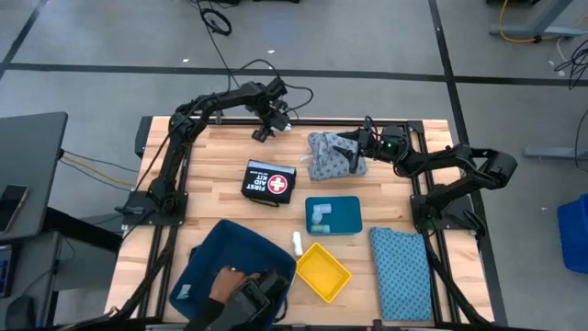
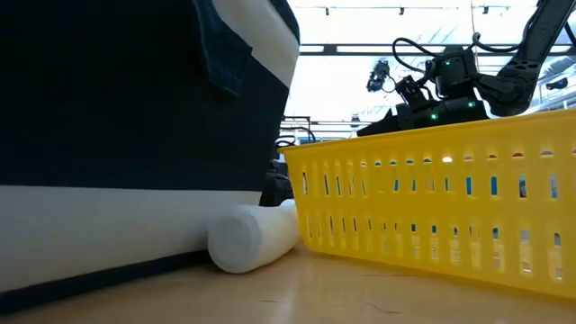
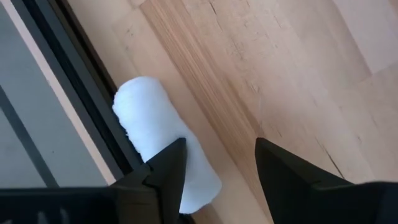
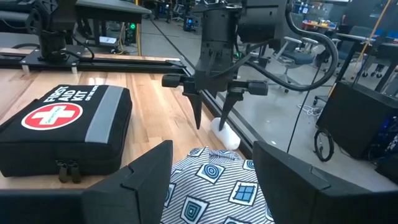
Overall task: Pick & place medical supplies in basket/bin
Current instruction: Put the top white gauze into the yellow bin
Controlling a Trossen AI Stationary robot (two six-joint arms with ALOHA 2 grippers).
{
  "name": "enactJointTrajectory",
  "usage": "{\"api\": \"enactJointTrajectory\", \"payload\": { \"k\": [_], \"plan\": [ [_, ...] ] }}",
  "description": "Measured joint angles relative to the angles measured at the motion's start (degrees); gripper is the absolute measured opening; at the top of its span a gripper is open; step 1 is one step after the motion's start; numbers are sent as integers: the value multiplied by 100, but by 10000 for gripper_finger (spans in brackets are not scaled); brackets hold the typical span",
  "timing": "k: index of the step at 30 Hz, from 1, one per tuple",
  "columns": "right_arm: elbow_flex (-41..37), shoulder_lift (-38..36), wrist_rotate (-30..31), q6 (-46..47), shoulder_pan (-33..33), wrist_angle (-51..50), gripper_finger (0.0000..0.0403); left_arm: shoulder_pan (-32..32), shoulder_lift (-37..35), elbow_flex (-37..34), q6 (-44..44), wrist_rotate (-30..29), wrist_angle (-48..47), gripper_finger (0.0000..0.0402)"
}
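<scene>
Left end effector [image 1: 266, 122] hangs at the upper middle of the high view, fingers parted and empty, poised above a white roll [image 3: 163, 144] lying against the surface's far rail [image 3: 93, 118]. To grasp well, it should first shift sideways, then drop so both fingers straddle the roll, then close. Further right, the right end effector [image 1: 349, 153] sits open over the grey-blue cloth bundle [image 1: 326, 154], apparently holding nothing. Centre-bottom lie the yellow basket [image 1: 323, 272] and another roll [image 1: 298, 243]. The dark blue bin's [image 1: 234, 267] contents are mostly hidden.
</scene>
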Motion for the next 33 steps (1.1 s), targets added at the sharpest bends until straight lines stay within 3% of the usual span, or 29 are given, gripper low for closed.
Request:
{"api": "enactJointTrajectory", "payload": {
  "k": [6, 13, 23, 29, 33],
  "plan": [
    [0, 0, 2, -3, 0, -1, 233, -137, -98, -5, -60, -514, 158, 181],
    [0, 0, 0, -5, 0, -2, 233, -73, -102, -5, -287, -552, 426, 191],
    [0, 0, 2, -10, 0, -4, 233, 35, 35, -5, -567, 149, 451, 200],
    [0, 0, 4, -10, -2, -7, 233, 23, 36, -5, -704, 142, 369, 197],
    [0, 0, 3, 14, 0, -7, 233, 29, 58, -5, -842, 87, 335, 175]
  ]
}}
